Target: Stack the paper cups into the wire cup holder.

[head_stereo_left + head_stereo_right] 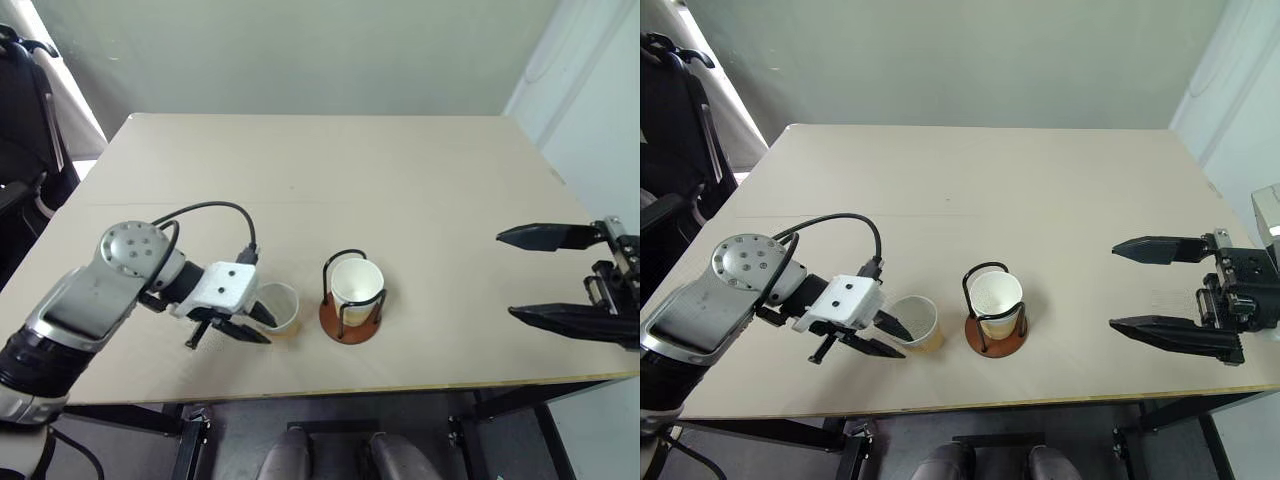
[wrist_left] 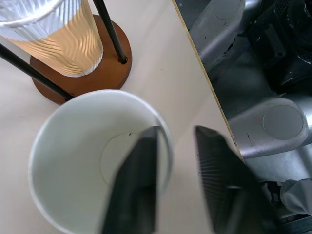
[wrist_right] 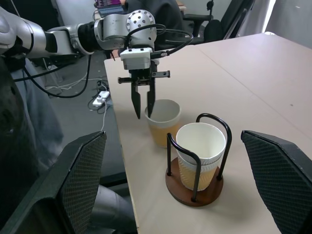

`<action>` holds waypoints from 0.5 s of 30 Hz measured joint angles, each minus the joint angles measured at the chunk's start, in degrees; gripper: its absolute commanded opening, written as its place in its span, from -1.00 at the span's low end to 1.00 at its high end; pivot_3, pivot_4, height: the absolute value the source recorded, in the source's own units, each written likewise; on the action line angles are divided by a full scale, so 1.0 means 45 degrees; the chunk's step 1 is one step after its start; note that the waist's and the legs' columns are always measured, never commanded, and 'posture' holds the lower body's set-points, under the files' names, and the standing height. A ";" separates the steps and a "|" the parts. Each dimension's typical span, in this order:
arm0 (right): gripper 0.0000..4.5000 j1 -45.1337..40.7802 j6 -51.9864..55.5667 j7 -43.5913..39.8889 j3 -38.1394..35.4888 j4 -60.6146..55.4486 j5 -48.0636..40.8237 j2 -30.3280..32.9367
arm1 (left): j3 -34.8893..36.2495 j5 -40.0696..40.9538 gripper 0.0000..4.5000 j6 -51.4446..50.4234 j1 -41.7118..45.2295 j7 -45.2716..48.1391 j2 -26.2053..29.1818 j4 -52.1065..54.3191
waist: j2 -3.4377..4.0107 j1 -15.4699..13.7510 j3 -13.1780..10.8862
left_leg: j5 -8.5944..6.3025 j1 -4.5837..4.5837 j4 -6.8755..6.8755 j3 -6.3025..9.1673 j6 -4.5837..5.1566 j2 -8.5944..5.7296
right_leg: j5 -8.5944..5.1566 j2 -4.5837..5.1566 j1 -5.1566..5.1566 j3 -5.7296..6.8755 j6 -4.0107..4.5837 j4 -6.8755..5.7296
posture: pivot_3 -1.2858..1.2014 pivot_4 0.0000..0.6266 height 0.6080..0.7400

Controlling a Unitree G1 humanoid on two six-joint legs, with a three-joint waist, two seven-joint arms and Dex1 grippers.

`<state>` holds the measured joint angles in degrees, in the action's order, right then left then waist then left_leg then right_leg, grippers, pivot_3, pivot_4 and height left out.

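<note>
From the left eye view, the pale matte surface (image 1: pixel 400 180) carries a loose paper cup (image 1: pixel 279 309), tapered, white inside with a tan outer wall, standing upright near the front edge. The left hand (image 1: pixel 243 325) has its two black fingers closing on that cup's rim, one inside and one outside. Just beside it stands the wire cup holder (image 1: pixel 351 318), a round reddish-brown disc with thin black wire loops, with a nested cup (image 1: pixel 357 285) upright in it. Well apart, the right hand (image 1: pixel 545 275) hangs over the surface's right edge with its fingers spread wide, holding nothing.

In the left wrist view, the nested cup's wall shows fine wavy ribbing.

In the right wrist view, the loose cup stands between holder and left hand.
</note>
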<state>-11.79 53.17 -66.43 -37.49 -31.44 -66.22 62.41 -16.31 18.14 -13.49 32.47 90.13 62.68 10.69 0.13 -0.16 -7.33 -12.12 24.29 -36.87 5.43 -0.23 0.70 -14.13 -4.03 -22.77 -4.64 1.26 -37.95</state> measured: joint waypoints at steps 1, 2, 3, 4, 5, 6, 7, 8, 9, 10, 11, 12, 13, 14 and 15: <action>1.00 0.0000 -0.0048 0.0030 0.0000 -0.0014 -0.0002 0.0001 | -0.0033 0.0007 -0.97 0.0055 0.0039 0.0001 0.0004 -0.0038 | 0.0000 -0.0001 0.0000 | -0.0004 -0.0001 -0.0006 0.0000 0.0006 0.0000 | 0.0001 0.0000 0.0003 0.0000 -0.0002 0.0000 | 0.03 -0.52 1.00; 1.00 0.0000 -0.0079 0.0062 0.0001 -0.0027 -0.0003 0.0001 | -0.0098 0.0010 -0.97 0.0162 0.0105 0.0003 0.0011 -0.0133 | 0.0000 -0.0001 0.0000 | -0.0007 -0.0001 -0.0015 -0.0001 0.0012 0.0000 | 0.0001 0.0000 0.0008 -0.0001 -0.0004 0.0000 | 0.03 -0.52 1.00; 1.00 0.0000 -0.0101 0.0097 0.0003 -0.0039 -0.0004 0.0003 | -0.0157 0.0014 -0.97 0.0248 0.0163 0.0005 0.0043 -0.0230 | 0.0000 -0.0002 0.0000 | -0.0008 0.0001 -0.0018 0.0000 0.0013 0.0000 | 0.0002 0.0000 0.0008 -0.0001 -0.0006 0.0001 | 0.03 -0.52 1.00; 1.00 0.0001 -0.0139 0.0147 0.0004 -0.0046 -0.0004 0.0005 | -0.0181 0.0017 -0.97 0.0324 0.0217 0.0007 0.0068 -0.0348 | 0.0000 -0.0001 0.0000 | -0.0009 0.0000 -0.0023 0.0000 0.0015 0.0000 | 0.0004 0.0000 0.0011 -0.0001 -0.0009 0.0001 | 0.03 -0.52 1.00; 1.00 0.0005 -0.0175 0.0159 0.0005 -0.0046 -0.0003 0.0006 | -0.0183 0.0021 -0.97 0.0376 0.0271 0.0007 0.0097 -0.0434 | 0.0000 -0.0001 0.0000 | -0.0010 0.0001 -0.0026 0.0000 0.0016 -0.0001 | 0.0004 0.0000 0.0011 -0.0001 -0.0010 0.0001 | 0.03 -0.52 1.00; 1.00 0.0018 -0.0210 0.0163 0.0005 -0.0046 -0.0002 0.0015 | -0.0186 0.0032 -0.97 0.0394 0.0323 0.0008 0.0128 -0.0481 | 0.0000 -0.0002 0.0000 | -0.0010 0.0003 -0.0028 0.0000 0.0016 0.0000 | 0.0005 0.0000 0.0011 -0.0001 -0.0011 0.0001 | 0.03 -0.52 1.00; 1.00 0.0035 -0.0243 0.0165 0.0005 -0.0047 -0.0001 0.0027 | -0.0186 0.0043 -0.97 0.0399 0.0373 0.0010 0.0168 -0.0512 | 0.0000 -0.0001 0.0000 | -0.0010 0.0004 -0.0030 0.0000 0.0016 0.0000 | 0.0006 0.0000 0.0011 -0.0001 -0.0012 0.0001 | 0.03 -0.52 1.00; 1.00 0.0062 -0.0268 0.0167 0.0005 -0.0047 -0.0001 0.0039 | -0.0186 0.0056 -0.97 0.0404 0.0431 0.0012 0.0213 -0.0533 | 0.0000 -0.0001 0.0000 | -0.0010 0.0005 -0.0032 0.0000 0.0017 -0.0001 | 0.0006 0.0000 0.0011 -0.0002 -0.0013 0.0002 | 0.03 -0.52 1.00; 1.00 0.0078 -0.0292 0.0170 0.0005 -0.0047 -0.0001 0.0042 | -0.0184 0.0064 -0.97 0.0406 0.0505 0.0014 0.0229 -0.0545 | 0.0000 -0.0002 0.0000 | -0.0010 0.0007 -0.0032 0.0000 0.0017 -0.0001 | 0.0006 0.0000 0.0011 -0.0002 -0.0013 0.0001 | 0.03 -0.52 1.00; 1.00 0.0116 -0.0322 0.0172 0.0005 -0.0049 0.0003 0.0047 | -0.0182 0.0105 -0.97 0.0407 0.0660 0.0020 0.0215 -0.0599 | 0.0000 -0.0001 0.0000 | -0.0010 0.0007 -0.0034 0.0000 0.0017 -0.0002 | 0.0006 0.0000 0.0011 -0.0002 -0.0013 0.0001 | 0.03 -0.52 1.00; 1.00 0.0160 -0.0335 0.0174 0.0004 -0.0052 0.0008 0.0054 | -0.0177 0.0158 -0.97 0.0397 0.0874 0.0029 0.0182 -0.0726 | 0.0000 -0.0002 0.0000 | -0.0010 0.0010 -0.0034 0.0001 0.0017 -0.0002 | 0.0007 0.0000 0.0009 -0.0001 -0.0014 0.0001 | 0.03 -0.52 1.00; 1.00 0.0173 -0.0345 0.0179 0.0011 -0.0047 0.0016 0.0065 | -0.0142 0.0247 -0.97 0.0366 0.1197 0.0031 0.0097 -0.0905 | -0.0001 -0.0006 0.0000 | -0.0010 0.0011 -0.0037 0.0001 0.0018 -0.0002 | 0.0007 0.0000 0.0009 -0.0001 -0.0014 0.0000 | 0.03 -0.52 1.00; 1.00 0.0186 -0.0369 0.0182 0.0017 -0.0038 0.0021 0.0087 | -0.0084 0.0540 -0.97 0.0178 0.1759 0.0049 -0.0067 -0.1156 | -0.0001 -0.0045 -0.0001 | -0.0009 0.0016 -0.0042 0.0005 0.0019 -0.0002 | 0.0009 0.0000 0.0009 -0.0001 -0.0018 -0.0001 | 0.03 -0.52 1.00; 1.00 0.0175 -0.0426 0.0188 0.0038 -0.0022 0.0032 0.0142 | -0.0003 0.0942 -0.97 -0.0076 0.2608 0.0066 -0.0267 -0.1492 | -0.0005 -0.0097 -0.0003 | -0.0005 0.0025 -0.0049 0.0010 0.0025 -0.0003 | 0.0014 0.0000 0.0007 0.0000 -0.0025 -0.0001 | 0.03 -0.52 1.00; 1.00 0.0144 -0.0486 0.0194 0.0069 -0.0026 0.0037 0.0212 | 0.0173 0.1198 -0.97 -0.0190 0.3278 0.0072 -0.0319 -0.1658 | -0.0006 -0.0110 -0.0003 | -0.0004 0.0039 -0.0053 0.0016 0.0026 -0.0005 | 0.0020 0.0000 0.0001 -0.0001 -0.0034 0.0008 | 0.03 -0.52 1.00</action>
<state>-11.14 50.99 -65.56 -37.18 -31.56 -66.05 63.36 -15.53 23.53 -14.35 47.22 90.46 61.24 3.23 0.10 -0.66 -7.35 -12.14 24.47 -37.11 5.50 -0.12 0.68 -14.03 -4.03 -22.76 -4.64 1.10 -37.91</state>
